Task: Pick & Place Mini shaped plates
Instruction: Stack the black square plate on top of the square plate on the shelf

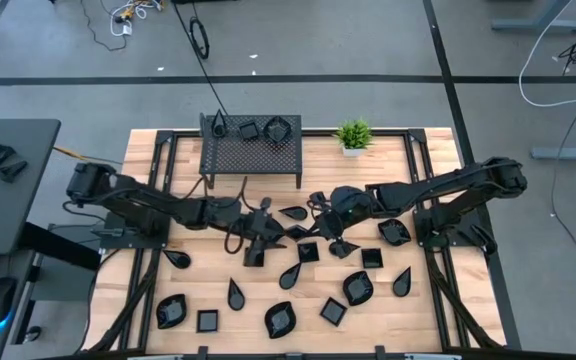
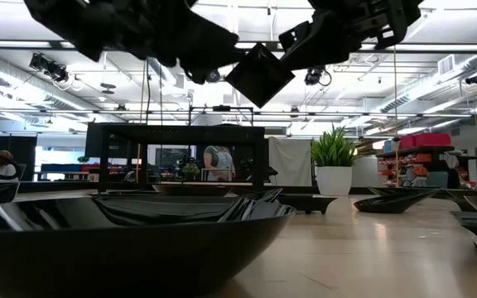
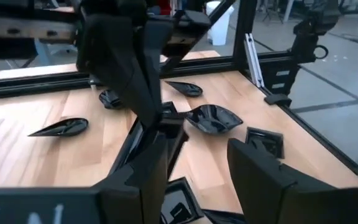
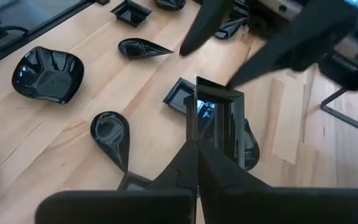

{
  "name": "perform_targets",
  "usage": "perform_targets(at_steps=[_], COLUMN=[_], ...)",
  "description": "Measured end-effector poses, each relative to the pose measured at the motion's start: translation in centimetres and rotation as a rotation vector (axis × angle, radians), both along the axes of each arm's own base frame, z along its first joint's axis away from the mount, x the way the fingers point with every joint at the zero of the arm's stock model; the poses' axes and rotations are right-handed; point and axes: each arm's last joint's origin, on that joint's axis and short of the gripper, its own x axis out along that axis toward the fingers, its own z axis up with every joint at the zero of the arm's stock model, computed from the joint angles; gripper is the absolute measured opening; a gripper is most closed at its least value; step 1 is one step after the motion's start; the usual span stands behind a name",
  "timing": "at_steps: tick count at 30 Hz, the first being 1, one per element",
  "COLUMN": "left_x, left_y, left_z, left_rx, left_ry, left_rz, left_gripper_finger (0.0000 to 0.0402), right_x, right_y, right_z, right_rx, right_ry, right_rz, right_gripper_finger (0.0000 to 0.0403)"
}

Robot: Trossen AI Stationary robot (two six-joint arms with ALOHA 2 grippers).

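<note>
While aloft, pincer-held square plate (image 4: pixel 219 121).

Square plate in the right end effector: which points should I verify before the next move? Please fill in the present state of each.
1. Right end effector shut on the square plate: ok.
2. Plate lifted clear of the table, per the low view: ok.
3. Left end effector open and holding nothing: ok.
4. Enough gap between the two arms at the table's middle: cannot tell; they are close.
5. Bare mesh on the rack: ok; only its back edge holds plates.
</note>
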Motion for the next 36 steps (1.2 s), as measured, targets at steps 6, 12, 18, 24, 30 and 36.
perform_targets(at_steps=[6, 12, 18, 24, 30, 36], left_x=[0.55, 0.59, 0.59, 0.56, 0.55, 0.51], left_y=[0.42, 0.38, 0.39, 0.29, 0.17, 0.09], left_z=[-0.95, -0.96, -0.98, -0.97, -0.93, -1.02], left_rx=[-0.010, -0.012, -0.011, -0.017, -0.027, -0.031], left_ry=[0.014, 0.009, 0.011, 0.011, 0.010, 0.021], left_rz=[0.015, 0.009, 0.009, -0.032, -0.076, -0.090], left_gripper_finger=[0.0172, 0.0150, 0.0085, 0.0014, 0.0010, 0.0006], right_x=[0.00, 0.01, 0.04, 0.20, 0.23, 0.26], right_y=[0.00, 0.00, 0.02, 0.05, 0.08, 0.01], right_z=[-0.01, 0.00, 0.04, 0.25, 0.31, 0.33], right_rx=[0.000, -0.001, -0.007, -0.020, -0.040, -0.061], right_ry=[0.000, -0.001, -0.009, -0.041, -0.055, -0.063], right_rz=[0.000, 0.000, 0.006, 0.019, 0.038, 0.036], right_gripper_finger=[0.0004, 0.0004, 0.0004, 0.0004, 0.0005, 0.0029])
